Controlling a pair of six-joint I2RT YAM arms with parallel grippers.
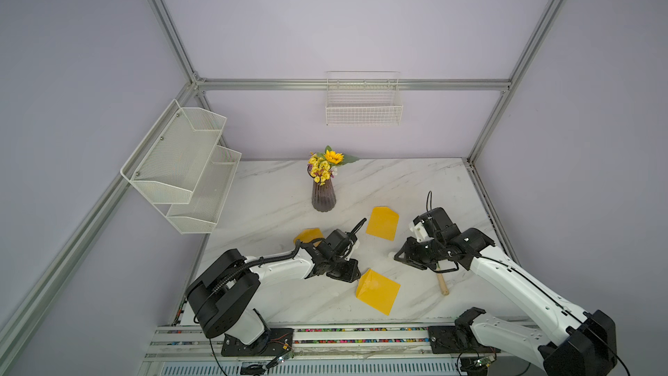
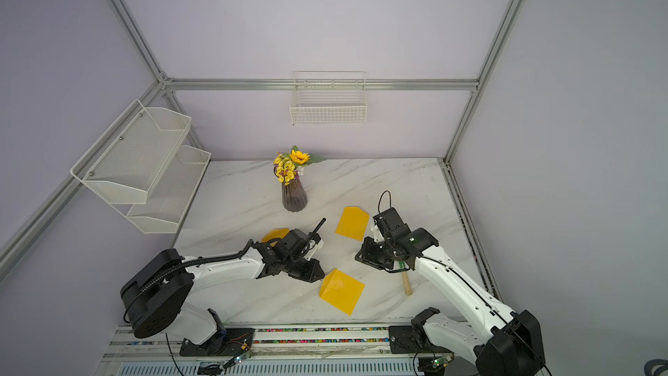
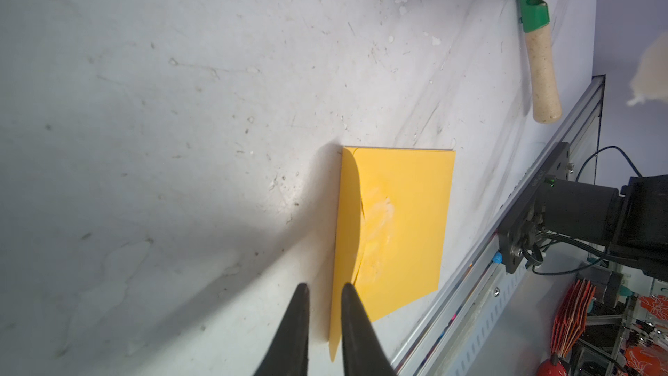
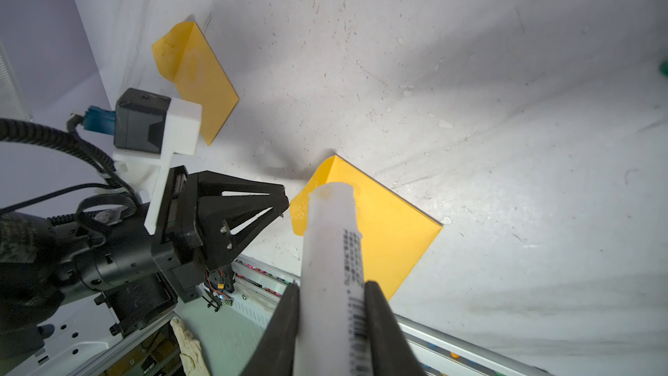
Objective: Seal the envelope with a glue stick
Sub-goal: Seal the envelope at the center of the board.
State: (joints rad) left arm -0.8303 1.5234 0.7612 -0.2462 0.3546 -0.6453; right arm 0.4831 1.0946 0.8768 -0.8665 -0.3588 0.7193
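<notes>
Clamps the glue stick [image 4: 336,265] between the right gripper [image 4: 332,287] jaws, far end aimed toward the yellow envelope [image 4: 390,233] on the table near the front, likely for spreading. Rests the left gripper [image 3: 323,291] at the raised flap, jaws narrowly apart; cannot tell whether pinching it.

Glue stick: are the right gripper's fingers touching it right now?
Touching. The right wrist view shows the fingers of the right gripper pressed against both sides of the glue stick, with no gap.
</notes>
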